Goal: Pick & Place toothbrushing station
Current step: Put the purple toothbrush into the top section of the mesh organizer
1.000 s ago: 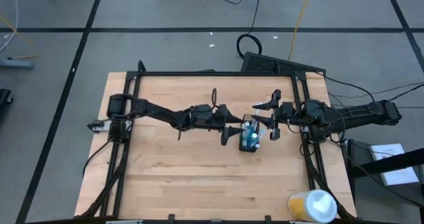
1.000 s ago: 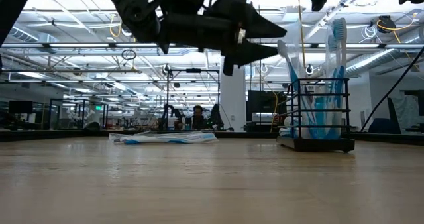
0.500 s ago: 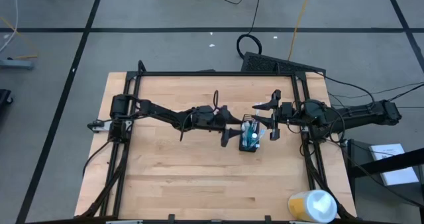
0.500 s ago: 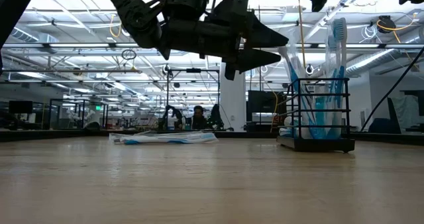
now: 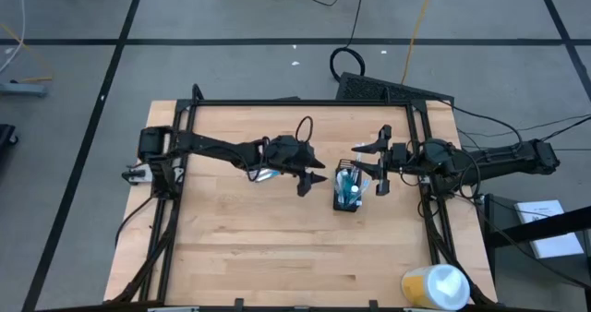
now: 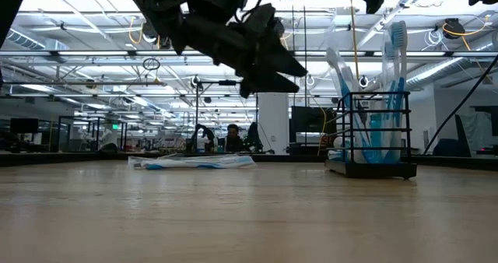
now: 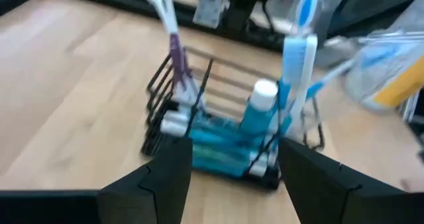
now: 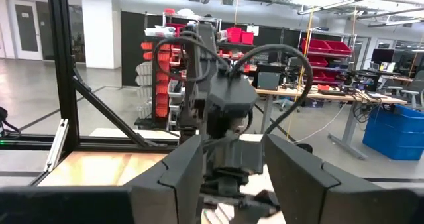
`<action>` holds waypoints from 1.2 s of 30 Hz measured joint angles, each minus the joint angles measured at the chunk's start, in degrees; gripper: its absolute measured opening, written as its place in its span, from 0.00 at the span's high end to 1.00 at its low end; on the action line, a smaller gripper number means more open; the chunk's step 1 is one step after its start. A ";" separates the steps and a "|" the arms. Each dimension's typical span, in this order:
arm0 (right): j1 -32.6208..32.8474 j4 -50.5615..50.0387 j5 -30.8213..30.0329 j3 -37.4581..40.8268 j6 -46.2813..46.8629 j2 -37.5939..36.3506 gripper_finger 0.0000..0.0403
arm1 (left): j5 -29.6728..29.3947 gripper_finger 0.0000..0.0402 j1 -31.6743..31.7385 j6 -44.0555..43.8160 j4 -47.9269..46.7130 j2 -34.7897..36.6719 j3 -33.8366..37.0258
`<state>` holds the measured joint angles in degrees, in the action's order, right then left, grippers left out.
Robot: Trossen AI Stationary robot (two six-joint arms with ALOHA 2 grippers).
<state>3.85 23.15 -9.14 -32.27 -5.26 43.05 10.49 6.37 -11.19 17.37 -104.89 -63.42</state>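
wire-mesh cup (image 5: 348, 198): toothbrushes inside, at 3 o'clock of left gripper (image 5: 307, 184)
left gripper: fingers apart, empty
right gripper (image 5: 377, 167): fingers part open, empty

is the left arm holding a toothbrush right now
No, the left gripper has open, empty jaws, and the toothbrushes stand in the black mesh cup ahead of it.

Wire cup (image 5: 348, 193), brushes, between end effectors, seemingly
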 joint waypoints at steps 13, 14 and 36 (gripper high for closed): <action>0.01 -0.66 0.00 0.00 -0.10 -0.02 0.61 | -4.88 0.43 -0.93 2.07 -20.34 1.71 0.02; 0.01 -0.91 0.00 0.00 -0.05 -0.02 0.61 | -6.19 0.43 -1.14 2.04 -22.53 1.76 0.02; 0.00 -2.91 0.01 0.00 0.01 -0.02 0.61 | -28.61 0.43 5.45 -7.57 -50.25 2.40 9.11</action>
<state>3.84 20.24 -9.13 -32.27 -5.26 43.03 -18.12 11.82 -18.76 -32.88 -102.48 -54.31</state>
